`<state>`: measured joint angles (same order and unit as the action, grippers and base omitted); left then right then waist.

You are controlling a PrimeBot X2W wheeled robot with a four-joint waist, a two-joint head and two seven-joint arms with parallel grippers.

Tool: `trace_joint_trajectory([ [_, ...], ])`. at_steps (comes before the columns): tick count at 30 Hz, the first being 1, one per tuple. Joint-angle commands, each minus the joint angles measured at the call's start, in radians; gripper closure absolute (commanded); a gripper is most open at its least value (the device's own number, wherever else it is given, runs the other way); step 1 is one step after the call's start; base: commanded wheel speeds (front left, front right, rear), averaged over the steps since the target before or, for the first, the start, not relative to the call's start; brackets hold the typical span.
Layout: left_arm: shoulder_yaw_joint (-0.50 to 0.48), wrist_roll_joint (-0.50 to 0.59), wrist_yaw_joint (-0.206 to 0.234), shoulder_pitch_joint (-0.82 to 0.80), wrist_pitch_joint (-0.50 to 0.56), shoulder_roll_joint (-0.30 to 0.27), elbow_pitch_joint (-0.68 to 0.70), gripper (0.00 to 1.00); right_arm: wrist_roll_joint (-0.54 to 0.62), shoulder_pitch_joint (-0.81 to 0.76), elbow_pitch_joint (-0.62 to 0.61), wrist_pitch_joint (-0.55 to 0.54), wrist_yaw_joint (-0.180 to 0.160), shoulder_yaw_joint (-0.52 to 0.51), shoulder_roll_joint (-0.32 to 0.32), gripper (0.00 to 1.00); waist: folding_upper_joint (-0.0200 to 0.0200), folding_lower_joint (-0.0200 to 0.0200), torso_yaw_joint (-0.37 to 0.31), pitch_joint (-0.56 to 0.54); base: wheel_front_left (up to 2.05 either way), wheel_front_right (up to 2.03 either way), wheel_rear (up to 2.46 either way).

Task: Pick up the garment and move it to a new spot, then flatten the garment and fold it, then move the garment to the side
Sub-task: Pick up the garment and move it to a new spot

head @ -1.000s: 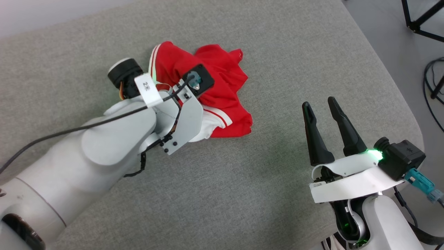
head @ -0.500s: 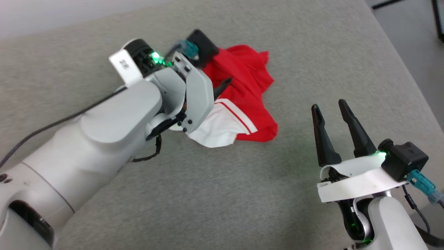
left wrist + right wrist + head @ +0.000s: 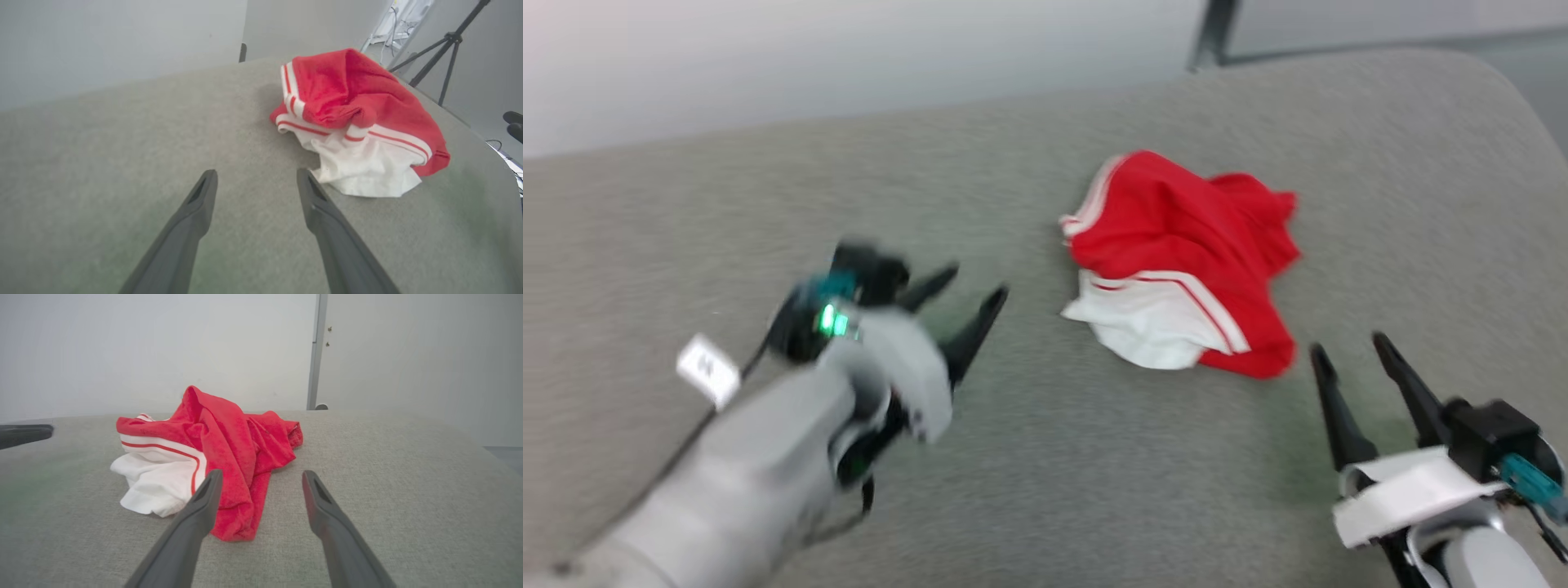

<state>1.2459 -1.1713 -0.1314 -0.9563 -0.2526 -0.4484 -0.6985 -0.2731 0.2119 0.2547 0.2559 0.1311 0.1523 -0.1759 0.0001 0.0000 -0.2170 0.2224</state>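
You have a grey padded surface in front of you, and nothing lies on it between either gripper and the cloth. Behind it stands a pale wall with a grey upright strip. In the left wrist view, a dark tripod stands off the far corner, well clear of the work.

The garment lies crumpled in a loose heap on the far middle of the surface. Its red folds are uppermost, and a white panel with red-and-white striped trim spills toward you.

Your left gripper is over the surface to the garment's left, apart from it. Its two fingers are spread wide with nothing between them, and they point toward the white edge. The head view is blurred there.

Your right gripper sits just near the heap's right corner. It is also spread wide and empty. In its wrist view the red fold lies ahead and to the left of its fingers.
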Motion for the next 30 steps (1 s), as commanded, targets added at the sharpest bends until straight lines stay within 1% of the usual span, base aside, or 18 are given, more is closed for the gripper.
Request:
trace_joint_trajectory([
  [1, -0.016, -0.01, 0.002, 0.046, -0.007, -0.002, -0.009, 0.0, 0.003, -0.022, 0.004, -0.007, -0.001, -0.008, -0.013, 0.0, -0.0001, 0.0, 0.151, -0.126, 0.0, 0.0, 0.0],
  [2, -0.037, -0.017, 0.002, 0.077, -0.012, -0.006, -0.016, 0.0, 0.004, -0.033, 0.004, -0.009, -0.001, -0.015, -0.022, 0.0, -0.0001, 0.0, 0.169, -0.134, 0.0, 0.0, 0.0],
  [3, -0.081, -0.016, 0.002, 0.101, -0.013, -0.01, -0.018, 0.0, 0.002, -0.047, 0.002, -0.014, -0.001, -0.026, -0.028, 0.0, -0.0001, 0.0, 0.187, -0.142, 0.0, 0.0, 0.0],
  [7, -0.269, 0.051, 0.026, 0.258, -0.011, -0.021, 0.008, 0.0, 0.002, -0.092, -0.015, -0.034, -0.001, -0.06, -0.048, 0.0, -0.0001, 0.0, 0.24, -0.168, 0.0, 0.0, 0.0],
  [13, -0.547, 0.226, 0.096, 0.495, -0.011, -0.051, 0.128, 0.0, -0.004, -0.155, -0.046, -0.065, -0.001, -0.098, -0.072, 0.0, -0.0001, 0.0, 0.282, -0.214, 0.0, 0.0, 0.0],
  [17, -0.71, 0.354, 0.146, 0.638, -0.012, -0.06, 0.243, 0.0, -0.008, -0.175, -0.07, -0.084, -0.001, -0.115, -0.085, 0.0, -0.0001, 0.0, 0.286, -0.227, 0.0, 0.0, 0.0],
  [22, -0.88, 0.505, 0.195, 0.784, -0.012, -0.042, 0.394, 0.0, -0.009, -0.185, -0.095, -0.095, -0.001, -0.138, -0.083, 0.0, -0.0001, 0.0, 0.278, -0.237, 0.0, 0.0, 0.0],
  [27, -1.018, 0.624, 0.222, 0.893, -0.012, -0.007, 0.519, 0.0, -0.008, -0.184, -0.114, -0.102, -0.001, -0.159, -0.076, 0.0, -0.0001, 0.0, 0.265, -0.242, 0.0, 0.0, 0.0],
  [29, -1.061, 0.658, 0.224, 0.932, -0.012, 0.012, 0.555, 0.0, -0.01, -0.186, -0.118, -0.102, -0.001, -0.162, -0.073, 0.0, -0.0001, 0.0, 0.261, -0.241, 0.0, 0.0, 0.0],
  [30, -1.077, 0.67, 0.218, 0.954, -0.012, 0.023, 0.567, 0.0, -0.011, -0.189, -0.115, -0.101, -0.001, -0.16, -0.069, 0.0, -0.0001, 0.0, 0.259, -0.24, 0.0, 0.0, 0.0],
])
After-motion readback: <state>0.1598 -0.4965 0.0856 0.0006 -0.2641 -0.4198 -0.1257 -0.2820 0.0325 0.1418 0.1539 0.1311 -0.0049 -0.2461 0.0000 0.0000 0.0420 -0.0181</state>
